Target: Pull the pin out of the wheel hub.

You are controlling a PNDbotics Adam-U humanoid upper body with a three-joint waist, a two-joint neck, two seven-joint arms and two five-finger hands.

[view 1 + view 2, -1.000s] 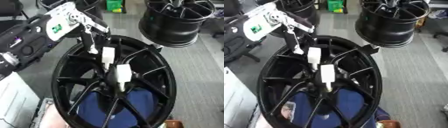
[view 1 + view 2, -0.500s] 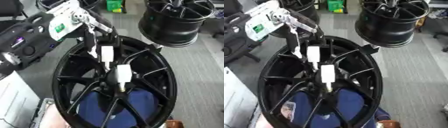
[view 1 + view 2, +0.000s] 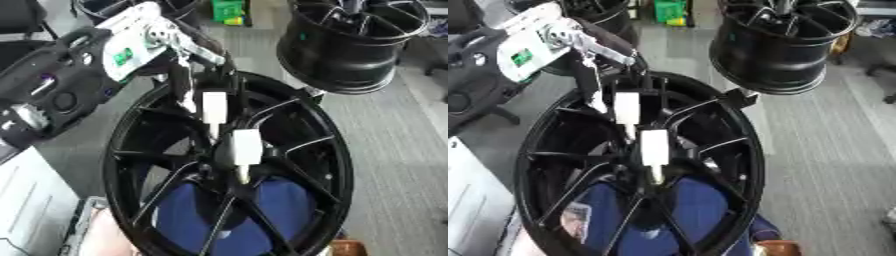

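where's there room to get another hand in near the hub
Bare grey floor runs right of the black wheel, below the second rim. The hub is crowded: the left hand reaches in, white-tipped pins among the spokes.

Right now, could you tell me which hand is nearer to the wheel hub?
Left. The left hand reaches down towards the wheel hub, its fingers short of the centre. The right hand shows in neither view.

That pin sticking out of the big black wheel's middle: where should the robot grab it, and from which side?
Probably by the white sleeve near the pin's outer end, the widest part showing, standing clear of the wheel hub. Coming from above, where the left hand already reaches in, suits it, since the spokes crowd the base.
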